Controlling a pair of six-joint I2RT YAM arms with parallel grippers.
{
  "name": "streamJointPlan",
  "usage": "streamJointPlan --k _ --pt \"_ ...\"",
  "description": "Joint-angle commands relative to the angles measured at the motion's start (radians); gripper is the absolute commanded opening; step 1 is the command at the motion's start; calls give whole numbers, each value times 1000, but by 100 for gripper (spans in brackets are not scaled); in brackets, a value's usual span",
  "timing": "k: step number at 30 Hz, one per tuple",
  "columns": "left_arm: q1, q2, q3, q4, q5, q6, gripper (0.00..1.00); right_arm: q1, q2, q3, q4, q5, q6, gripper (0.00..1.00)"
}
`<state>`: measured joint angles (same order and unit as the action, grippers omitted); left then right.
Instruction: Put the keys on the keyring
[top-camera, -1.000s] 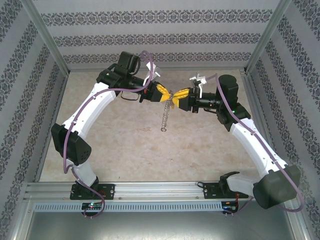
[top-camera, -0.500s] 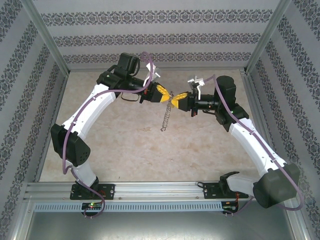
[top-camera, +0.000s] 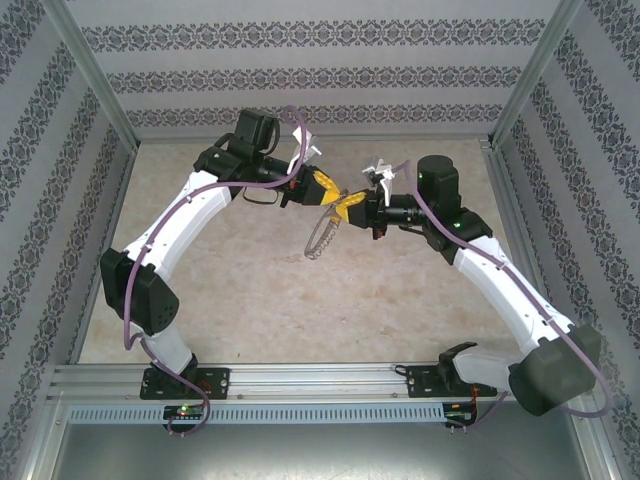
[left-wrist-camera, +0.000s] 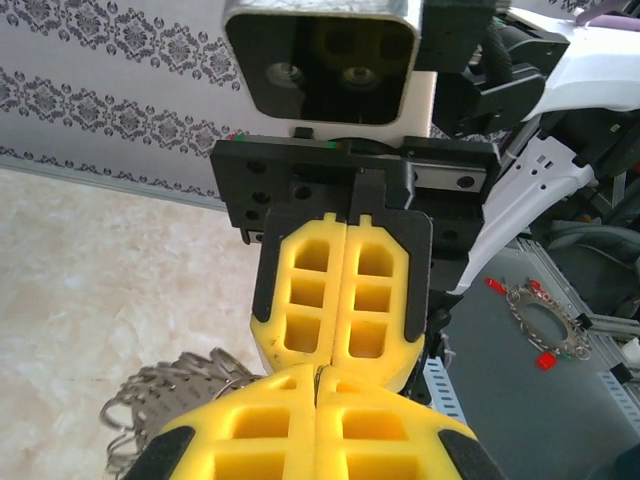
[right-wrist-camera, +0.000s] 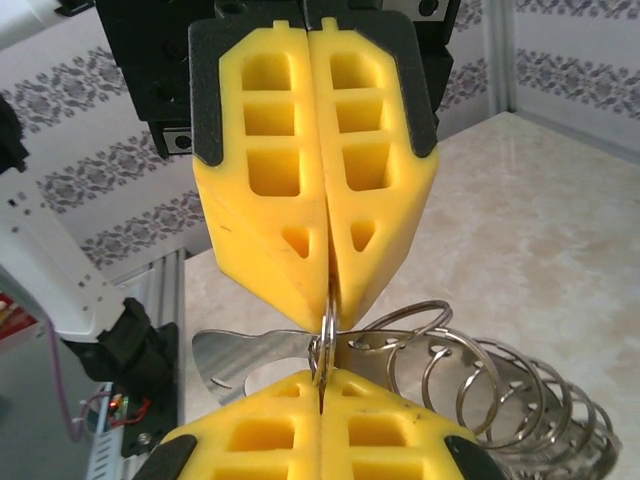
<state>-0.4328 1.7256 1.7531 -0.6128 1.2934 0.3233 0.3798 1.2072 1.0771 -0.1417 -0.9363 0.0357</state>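
Above the middle of the table my left gripper (top-camera: 333, 193) and right gripper (top-camera: 343, 202) meet tip to tip. Both are shut on one thin metal ring (right-wrist-camera: 324, 345) of the keyring. The keyring's chain of silver pieces (top-camera: 318, 238) hangs below them, swung to the left. In the right wrist view my right gripper (right-wrist-camera: 321, 388) pinches the ring from below, and the left gripper's yellow pads (right-wrist-camera: 260, 230) clamp it from above. Several linked rings (right-wrist-camera: 500, 390) and a flat silver piece (right-wrist-camera: 245, 360) hang beside it. In the left wrist view my left gripper (left-wrist-camera: 317, 378) is shut, with the silver pieces (left-wrist-camera: 170, 385) to its left. The key with its yellow-orange tag is hidden.
Patterned walls and metal posts (top-camera: 95, 105) enclose the beige table (top-camera: 250, 300). An aluminium rail (top-camera: 320, 378) carries both arm bases at the near edge. A metal ring with red tags (left-wrist-camera: 545, 320) lies on a grey surface beyond the rail.
The right gripper has shifted left and turned, and its wrist has come nearer. The hanging chain has swung from straight down out to the left. The left gripper stays shut on the ring, and the right gripper has closed on it.
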Motion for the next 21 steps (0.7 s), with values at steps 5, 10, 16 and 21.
streamJointPlan --k 5,10,16,21 --pt "-16 -60 -10 143 13 -40 0 37 -7 -17 -52 21 -34 35" --pt "-16 -62 -17 143 13 -40 0 -47 -68 -33 13 -36 26 38" --pt "-17 -66 -24 155 16 -46 0 -111 -120 -8 51 -81 71 38" --pt "-17 -74 -48 214 18 -87 0 -114 -83 35 85 -119 96 36"
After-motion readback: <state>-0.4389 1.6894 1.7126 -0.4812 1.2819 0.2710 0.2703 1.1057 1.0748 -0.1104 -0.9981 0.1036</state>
